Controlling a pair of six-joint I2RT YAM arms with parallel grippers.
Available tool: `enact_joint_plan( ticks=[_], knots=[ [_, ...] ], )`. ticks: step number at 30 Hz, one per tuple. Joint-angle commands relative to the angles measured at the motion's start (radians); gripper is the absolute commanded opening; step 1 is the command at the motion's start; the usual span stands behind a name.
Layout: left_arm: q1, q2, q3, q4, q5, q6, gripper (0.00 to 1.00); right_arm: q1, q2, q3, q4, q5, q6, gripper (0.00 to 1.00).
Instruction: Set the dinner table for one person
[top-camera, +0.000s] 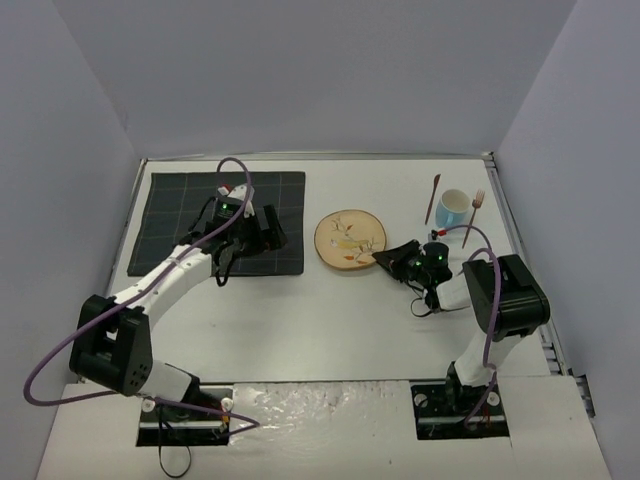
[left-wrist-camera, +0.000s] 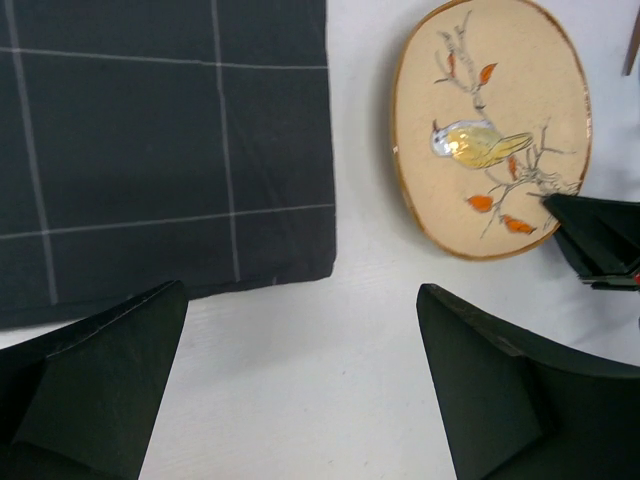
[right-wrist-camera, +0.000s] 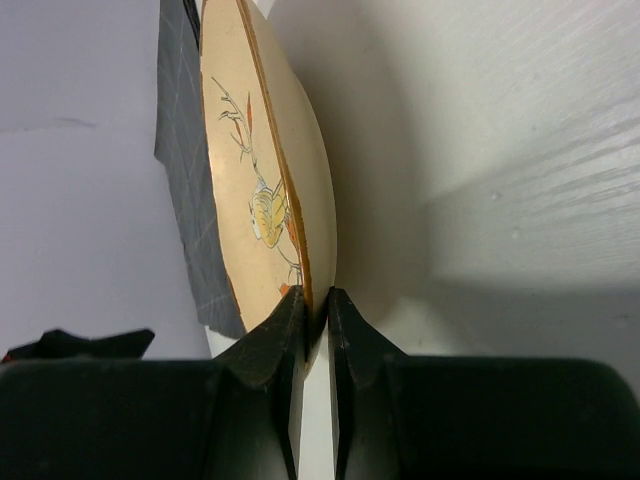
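Note:
A round tan plate (top-camera: 349, 240) with a bird drawing lies mid-table on the white dinner table (top-camera: 320, 320); it also shows in the left wrist view (left-wrist-camera: 490, 130) and the right wrist view (right-wrist-camera: 262, 180). My right gripper (top-camera: 385, 258) is shut on the plate's near right rim; in the right wrist view (right-wrist-camera: 316, 305) its jaws pinch the rim edge. My left gripper (top-camera: 268, 232) is open and empty over the right edge of the dark grid-lined placemat (top-camera: 190, 220), its fingers (left-wrist-camera: 110, 370) spread wide above bare table beside the placemat (left-wrist-camera: 150, 140).
A blue mug (top-camera: 453, 208) stands at the far right. A reddish chopstick-like utensil (top-camera: 432, 198) lies left of it and a fork (top-camera: 472, 218) right of it. The table's metal rim (top-camera: 515, 240) runs along the right side.

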Motion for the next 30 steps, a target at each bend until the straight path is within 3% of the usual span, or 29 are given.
enact_joint_plan(
  ticks=[1,13,19,30],
  knots=[
    [-0.033,0.087,0.106,0.157,0.036,-0.086,0.97,0.002,-0.065,0.039,0.451,-0.159,0.059,0.00],
    [-0.127,0.303,0.250,0.215,0.099,-0.215,0.97,0.006,-0.103,0.050,0.546,-0.224,0.101,0.00],
    [-0.170,0.366,0.284,0.182,0.105,-0.254,0.87,0.008,-0.091,0.050,0.607,-0.231,0.124,0.00],
    [-0.184,0.396,0.299,0.150,0.095,-0.276,0.78,0.015,-0.072,0.049,0.679,-0.236,0.145,0.00]
  ],
)
